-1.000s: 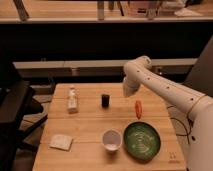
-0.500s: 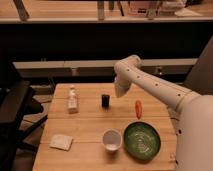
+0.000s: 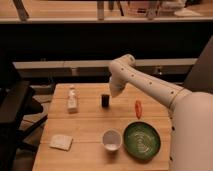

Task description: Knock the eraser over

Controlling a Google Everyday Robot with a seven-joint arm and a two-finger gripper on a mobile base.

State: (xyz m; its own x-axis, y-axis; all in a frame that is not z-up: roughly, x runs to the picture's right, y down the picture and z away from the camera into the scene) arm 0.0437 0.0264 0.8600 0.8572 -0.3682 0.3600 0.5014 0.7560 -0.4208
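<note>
The eraser (image 3: 105, 100) is a small black block standing upright on the wooden table (image 3: 90, 125), near the middle of its far half. My white arm reaches in from the right, and its gripper (image 3: 114, 92) hangs just right of the eraser and slightly above it, very close to it. The gripper does not touch the eraser.
A small whitish bottle (image 3: 72, 100) stands at the far left. A flat pale sponge square (image 3: 61, 142) lies front left. A white cup (image 3: 111, 140) and a green bowl (image 3: 142, 141) sit at the front. A red-orange object (image 3: 138, 108) lies at the right. A dark chair (image 3: 15, 115) stands left.
The arm has swung left across the table, bringing the gripper from well right of the eraser to right beside it. The eraser still stands.
</note>
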